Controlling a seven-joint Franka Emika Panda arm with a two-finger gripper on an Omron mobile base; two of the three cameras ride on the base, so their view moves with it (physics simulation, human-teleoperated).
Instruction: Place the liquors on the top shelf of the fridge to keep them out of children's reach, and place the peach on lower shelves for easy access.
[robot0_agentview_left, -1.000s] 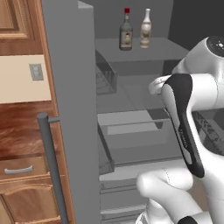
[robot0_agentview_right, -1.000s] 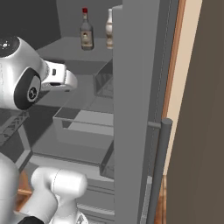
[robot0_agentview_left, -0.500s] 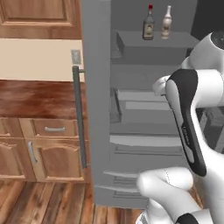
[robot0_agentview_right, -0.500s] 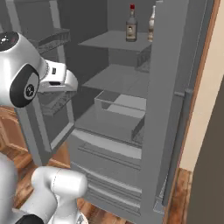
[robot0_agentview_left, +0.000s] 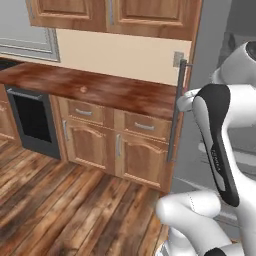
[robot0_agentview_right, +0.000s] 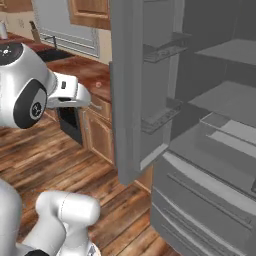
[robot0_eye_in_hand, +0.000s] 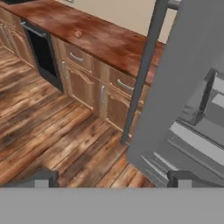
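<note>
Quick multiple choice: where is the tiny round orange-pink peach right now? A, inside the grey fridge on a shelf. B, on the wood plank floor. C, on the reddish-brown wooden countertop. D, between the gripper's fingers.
C: the tiny round orange-pink peach sits on the reddish-brown wooden countertop, above the wooden drawers.

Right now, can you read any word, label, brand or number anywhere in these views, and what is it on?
None can be read.
The robot arm's dark joint cover carries a small pale mark, too small to read.
The fridge, its open door, the wooden counter, the drawers and the black-fronted oven show no lettering.
</note>
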